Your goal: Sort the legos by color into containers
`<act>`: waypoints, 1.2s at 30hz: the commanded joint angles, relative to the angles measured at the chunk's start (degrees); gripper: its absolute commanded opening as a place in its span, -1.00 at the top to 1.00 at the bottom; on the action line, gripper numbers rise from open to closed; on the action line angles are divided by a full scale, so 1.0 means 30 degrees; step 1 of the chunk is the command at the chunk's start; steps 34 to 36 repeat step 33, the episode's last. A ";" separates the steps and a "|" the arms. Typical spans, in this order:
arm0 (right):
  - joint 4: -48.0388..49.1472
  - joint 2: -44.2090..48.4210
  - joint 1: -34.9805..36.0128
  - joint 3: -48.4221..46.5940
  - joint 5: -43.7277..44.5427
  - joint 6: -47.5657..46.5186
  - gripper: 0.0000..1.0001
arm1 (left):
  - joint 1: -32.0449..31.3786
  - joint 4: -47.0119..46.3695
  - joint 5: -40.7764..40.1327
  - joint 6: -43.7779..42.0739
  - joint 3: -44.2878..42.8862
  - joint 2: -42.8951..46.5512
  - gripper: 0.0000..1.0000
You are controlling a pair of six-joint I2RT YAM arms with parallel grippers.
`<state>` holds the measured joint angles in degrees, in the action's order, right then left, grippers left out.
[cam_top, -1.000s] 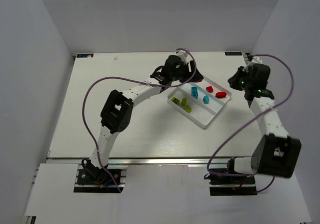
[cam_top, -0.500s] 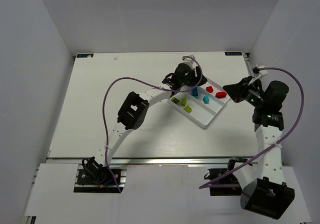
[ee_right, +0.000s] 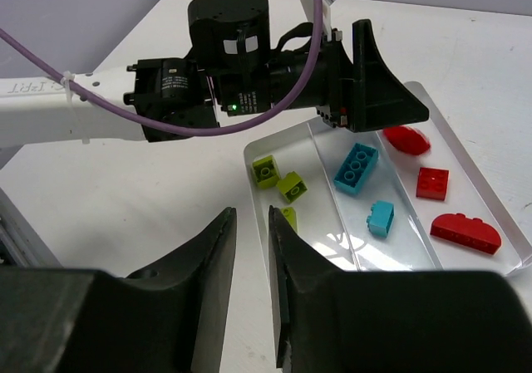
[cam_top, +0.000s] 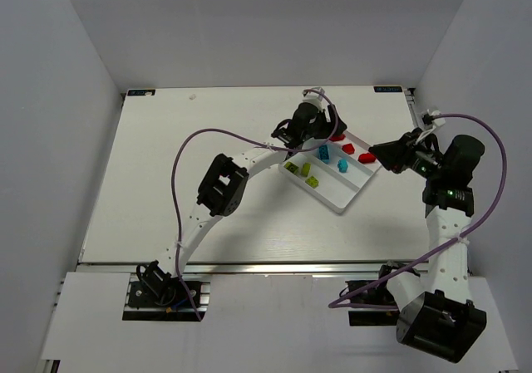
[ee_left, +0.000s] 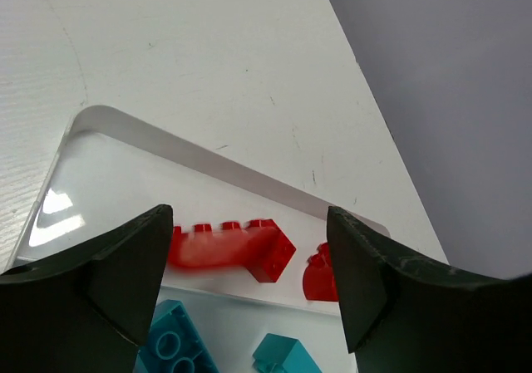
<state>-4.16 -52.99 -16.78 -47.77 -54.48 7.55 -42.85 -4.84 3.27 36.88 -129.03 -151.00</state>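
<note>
The white tray [cam_top: 349, 192] lies right of centre, its three compartments parallel. Green legos [cam_top: 306, 172] fill the near-left one, cyan legos [cam_top: 323, 151] the middle one, red legos [cam_top: 349, 149] the far-right one. My left gripper [cam_top: 322, 129] hovers open over the red compartment's far end. In the left wrist view [ee_left: 249, 223] a blurred red brick [ee_left: 229, 248] drops into the tray between the fingers, just let go. My right gripper [cam_top: 385, 153] is off the tray's right end. In the right wrist view [ee_right: 252, 215] its fingers stand a narrow gap apart, empty.
The right wrist view shows the tray [ee_right: 399, 252], with green [ee_right: 292, 186], cyan [ee_right: 356, 168] and red [ee_right: 465, 232] bricks sorted. The left arm's black wrist [ee_right: 241, 57] reaches over the tray's far end. White walls close in the table on three sides.
My right arm stayed at the tray's right end. My left gripper shifted right over the red compartment, where a third red brick now shows.
</note>
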 commanded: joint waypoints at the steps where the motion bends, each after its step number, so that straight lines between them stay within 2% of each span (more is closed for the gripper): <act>1: 0.0538 -0.0032 -0.0413 0.0160 -0.0970 0.0119 0.44 | -0.0072 0.0120 -0.0268 0.0039 -0.1081 0.0294 -0.69; 6: 0.0948 -0.0499 -0.0794 0.0571 -0.1994 0.0441 0.31 | 0.0309 0.0413 -0.0152 -0.0399 -0.1814 0.1199 -0.78; 9: 0.1154 -0.0822 -0.0970 0.0746 -0.3019 0.0559 0.05 | 0.0483 0.0996 -0.0122 -0.1390 -0.1726 0.2896 -0.78; 10: 0.1154 -0.0880 -0.1029 0.0805 -0.3370 0.0588 -0.12 | 0.0485 0.1492 -0.0035 -0.1773 -0.1406 0.3452 -0.78; 11: 0.1734 -0.1055 -0.1029 0.0922 -0.3461 0.0675 -0.19 | 0.0485 0.2106 0.0198 -0.2154 -0.1084 0.4212 -0.73; 12: 0.1797 -0.1173 -0.1000 0.1039 -0.3027 0.0705 -0.37 | 0.0485 0.2750 0.0403 -0.3057 0.0166 0.5902 -0.65; 13: 0.1682 -0.1290 -0.1029 0.0982 -0.2442 0.0734 -0.41 | 0.0485 0.3017 0.0637 -0.3385 0.1281 0.7079 -0.47; 14: 0.0637 -0.1697 -0.1029 0.0836 -0.2030 0.0300 -0.44 | 0.0485 0.3107 0.1596 -0.4026 0.2597 0.8280 0.34; 15: -0.0041 -0.1875 -0.0942 0.0284 -0.0837 -0.0024 -0.54 | 0.0485 0.3079 0.1896 -0.4265 0.4206 1.1163 0.66; 16: -0.0773 -0.2138 -0.0970 -0.0041 -0.0245 -0.0404 -0.56 | 0.0485 0.2876 0.2073 -0.4528 0.8137 1.2729 0.92; 17: -0.1592 -0.2460 -0.0942 -0.0363 0.0428 -0.0669 -0.59 | 0.0485 0.2729 0.2191 -0.5053 1.0149 1.4282 0.98; 18: -0.1890 -0.2608 -0.0825 -0.0772 0.2059 -0.0671 -0.74 | 0.0485 0.2321 0.2192 -0.5232 1.2228 1.7662 0.83; 19: -0.2038 -0.2667 -0.0795 -0.0950 0.2626 -0.0729 -0.79 | 0.0485 0.2230 0.2134 -0.5495 1.6106 1.9262 0.54; 20: -0.2098 -0.2639 -0.0766 -0.1039 0.3154 -0.0759 -0.79 | 0.0485 0.2316 0.1727 -0.5933 1.7827 2.0931 0.13; 21: -0.2098 -0.2610 -0.0737 -0.1040 0.4407 -0.0614 -0.79 | 0.0485 0.2665 0.0215 -0.6198 1.9411 2.2543 -0.67; 22: -0.2069 -0.2551 -0.0649 -0.1040 0.4941 -0.0584 -0.79 | 0.0485 0.2958 -0.0525 -0.6549 2.0848 2.5721 -0.92; 23: -0.2069 -0.2464 -0.0678 -0.1011 0.5469 -0.0439 -0.79 | 0.0485 0.3164 -0.1519 -0.6900 2.3357 2.7174 -0.96; 24: -0.2011 -0.2405 -0.0736 -0.0982 0.6257 -0.0089 -0.79 | 0.0485 0.3863 -0.3240 -0.7107 2.4397 2.8580 -0.96; 25: -0.1982 -0.2375 -0.0765 -0.0924 0.6758 0.0204 -0.79 | 0.0485 0.4189 -0.3895 -0.7428 2.5306 3.1002 -0.96; 26: -0.1981 -0.2404 -0.0737 -0.0952 0.7198 0.0497 -0.79 | 0.0485 0.4424 -0.4453 -0.7808 2.6853 3.2070 -0.96; 28: -0.1777 -0.2346 -0.0823 -0.0778 0.7408 0.1143 -0.79 | 0.0485 0.5273 -0.5569 -0.8249 2.7860 3.4469 -0.96; 32: -0.0637 -0.2171 -0.0795 -0.0018 0.6880 0.0941 -0.79 | 0.0485 0.6154 -0.6566 -0.8837 2.9444 3.6090 -0.96; 36: -0.0315 -0.2112 -0.0853 0.0188 0.6474 0.0824 -0.78 | 0.0485 0.6126 -0.6655 -0.8924 2.9678 3.6182 -0.96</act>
